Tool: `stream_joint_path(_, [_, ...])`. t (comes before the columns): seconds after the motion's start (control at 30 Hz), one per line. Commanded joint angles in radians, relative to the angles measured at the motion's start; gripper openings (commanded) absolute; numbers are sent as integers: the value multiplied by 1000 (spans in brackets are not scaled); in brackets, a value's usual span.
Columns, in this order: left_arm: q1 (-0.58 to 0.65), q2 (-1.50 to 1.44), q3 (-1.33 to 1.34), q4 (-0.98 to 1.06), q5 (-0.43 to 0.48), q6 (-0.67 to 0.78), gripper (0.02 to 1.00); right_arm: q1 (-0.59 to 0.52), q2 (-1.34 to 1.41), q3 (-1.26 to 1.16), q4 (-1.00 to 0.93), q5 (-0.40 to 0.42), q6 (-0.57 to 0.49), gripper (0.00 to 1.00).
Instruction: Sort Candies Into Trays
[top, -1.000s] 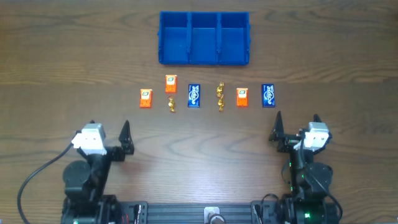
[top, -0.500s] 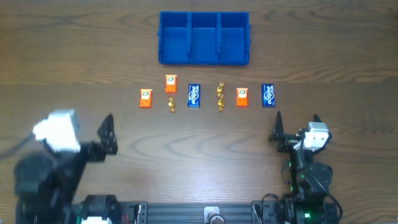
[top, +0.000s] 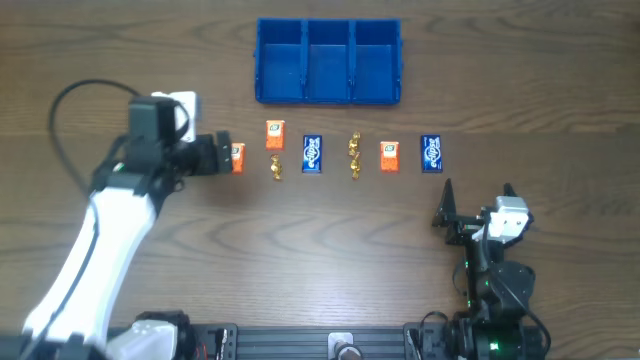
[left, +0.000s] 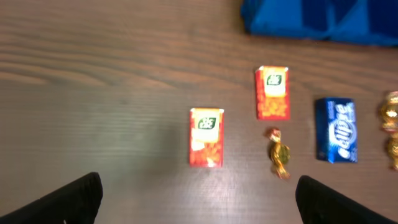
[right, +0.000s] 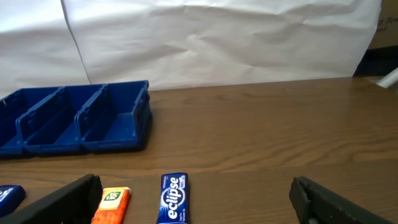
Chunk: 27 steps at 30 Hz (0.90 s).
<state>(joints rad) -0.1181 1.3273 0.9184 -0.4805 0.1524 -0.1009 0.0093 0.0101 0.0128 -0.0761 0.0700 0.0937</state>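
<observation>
The orange box (left: 206, 137) and blue pack (left: 336, 129) are flat cartons with printed labels; the gold twist (left: 278, 152) is crinkled foil. All lie on the wood-grain counter (top: 300, 250) near the three-bin plastic tray (top: 328, 98). The left claw (left: 198, 186) hangs spread wide by the orange box, empty; the right claw (top: 477, 190) gapes empty

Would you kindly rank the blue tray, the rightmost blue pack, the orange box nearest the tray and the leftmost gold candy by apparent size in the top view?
1. blue tray, by far.
2. rightmost blue pack.
3. orange box nearest the tray, only slightly smaller than the pack.
4. leftmost gold candy.
</observation>
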Motion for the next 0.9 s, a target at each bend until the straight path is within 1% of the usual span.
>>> stream_joint_path(0.03, [-32, 207, 18, 74, 2, -34, 1000, -3, -8, -5, 0, -5, -13, 1000])
stream_joint_path(0.3, [-42, 374, 23, 197, 2, -25, 1000, -3, -8, -5, 0, -5, -13, 1000])
stream_joint_path(0.5, [-58, 387, 49, 194, -8, 1, 1000, -3, -8, -5, 0, -5, -13, 1000])
stream_joint_path(0.6, [-87, 387, 50, 195, -56, 0, 998, -3, -8, -5, 0, -5, -13, 1000])
stream_joint_path(0.67, [-103, 400, 59, 194, -73, 0, 1000, -3, -8, -5, 0, -5, -13, 1000])
stream_joint_path(0.8, [-117, 418, 87, 177, -77, 0, 1000, -3, -8, -5, 0, -5, -13, 1000])
stream_joint_path(0.9, [-117, 426, 118, 126, -78, 0, 1000, -3, -8, -5, 1, -5, -13, 1000])
